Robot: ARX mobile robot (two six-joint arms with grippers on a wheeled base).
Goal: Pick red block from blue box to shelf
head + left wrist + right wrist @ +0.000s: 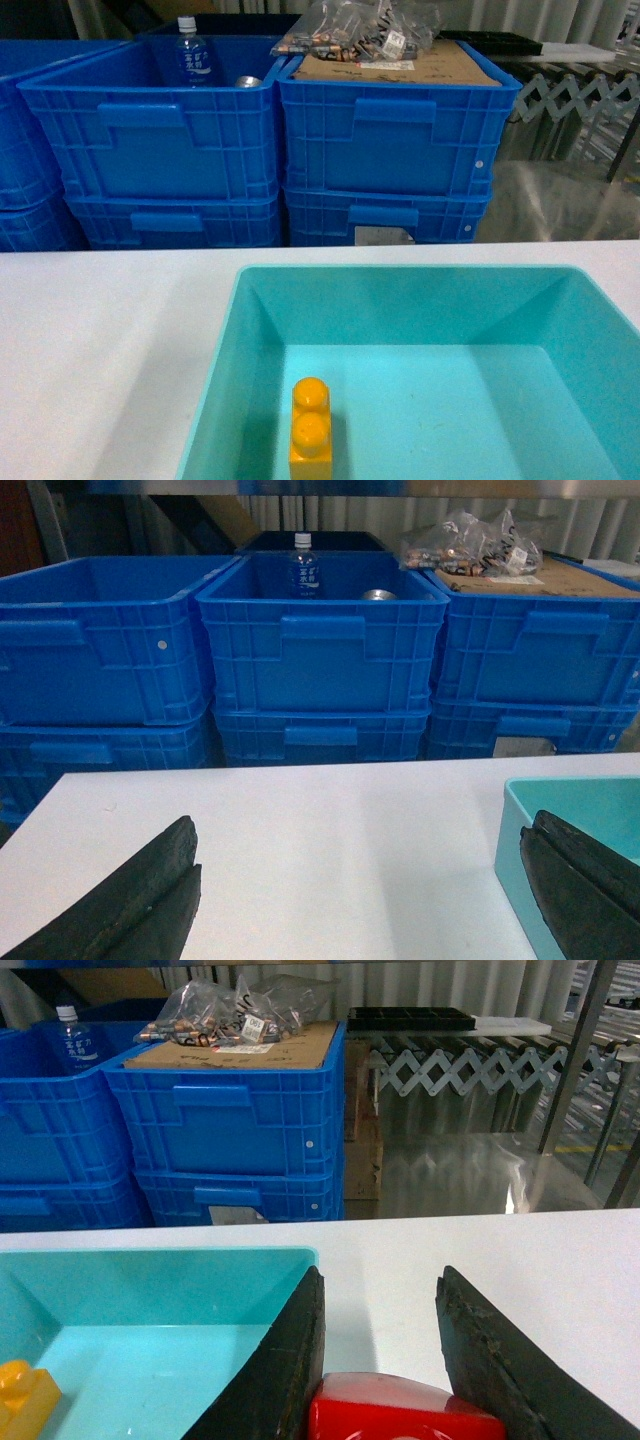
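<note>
Left wrist view: the left gripper point(355, 900) hangs over the white table point(300, 850), jaws wide apart and holding nothing, with the rim of the blue box point(520, 825) at 3 o'clock of the gap. Head view: the blue box holds only a yellow two-stud brick point(311, 430) near its front wall at 6 o'clock; behind it, at 12 o'clock, stand stacked dark blue ribbed crates point(270, 150), one carrying a water bottle point(192, 58) whose blue label bears white characters too small to read. Right wrist view: the right gripper point(380, 1360) is clamped on the red block point(400, 1420), the brick sitting between the two dark fingers, outside the box and just past its right rim. Judged step: carrying the block to the shelf, which no view clearly shows. The grip should be kept firm and the block level during travel, clearing the crates. Bagged items on cardboard point(235, 1020) carry a small illegible tag.
</note>
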